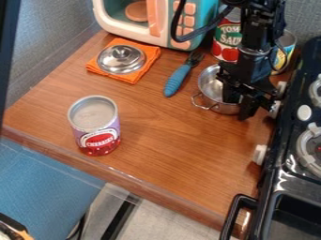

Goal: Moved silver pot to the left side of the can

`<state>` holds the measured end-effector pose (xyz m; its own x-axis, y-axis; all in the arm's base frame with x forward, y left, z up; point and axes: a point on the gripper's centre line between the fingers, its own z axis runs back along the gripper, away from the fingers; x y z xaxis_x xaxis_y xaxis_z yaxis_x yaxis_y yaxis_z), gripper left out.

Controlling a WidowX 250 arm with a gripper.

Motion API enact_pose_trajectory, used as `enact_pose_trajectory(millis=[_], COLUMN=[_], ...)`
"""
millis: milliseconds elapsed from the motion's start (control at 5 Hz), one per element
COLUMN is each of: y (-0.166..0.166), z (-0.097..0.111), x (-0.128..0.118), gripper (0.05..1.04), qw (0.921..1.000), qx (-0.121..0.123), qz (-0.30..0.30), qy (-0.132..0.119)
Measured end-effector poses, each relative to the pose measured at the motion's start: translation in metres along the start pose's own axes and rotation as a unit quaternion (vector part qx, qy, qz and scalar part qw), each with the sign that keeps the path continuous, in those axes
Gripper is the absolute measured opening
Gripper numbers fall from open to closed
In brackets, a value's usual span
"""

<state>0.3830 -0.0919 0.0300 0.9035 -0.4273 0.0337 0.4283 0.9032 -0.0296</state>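
Note:
The black gripper (pixel 239 104) hangs down at the right side of the silver pot (pixel 212 88), over its rim, and covers that part of the pot. Upright on the counter, the pot has a wire handle pointing to the lower left. The can (pixel 97 126), with a purple and red cherries label, stands upright at the left, well apart from the pot and nearer the front edge.
Behind the pot stand a tomato can (pixel 227 40) and another can (pixel 287 49). A blue-handled fork (pixel 177 79) lies left of the pot. A lid (pixel 121 59) rests on an orange cloth (pixel 139 75), below a toy microwave (pixel 147 21). The black stove (pixel 285 161) borders the right side.

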Motion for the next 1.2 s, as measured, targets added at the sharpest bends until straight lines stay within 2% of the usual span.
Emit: enact_pose_trajectory(millis=[200, 400, 600, 800, 1000, 1200], y=[0.0, -0.002, -0.004, -0.007, 0.019, 0.055], z=[0.0, 0.004, 0.025, 0.064, 0.104, 0.116], x=[-0.001, 0.001, 0.004, 0.003, -0.02, -0.055], gripper=[0.172, 0.105, 0.093, 0.073, 0.072, 0.072], qw=[1.0, 0.9999, 0.9998, 0.9982, 0.9957, 0.9915], qx=[-0.001, -0.004, -0.009, -0.008, 0.001, 0.003], qz=[-0.005, -0.01, -0.013, -0.017, 0.027, 0.09], qy=[0.005, 0.004, -0.016, -0.057, -0.089, -0.094])
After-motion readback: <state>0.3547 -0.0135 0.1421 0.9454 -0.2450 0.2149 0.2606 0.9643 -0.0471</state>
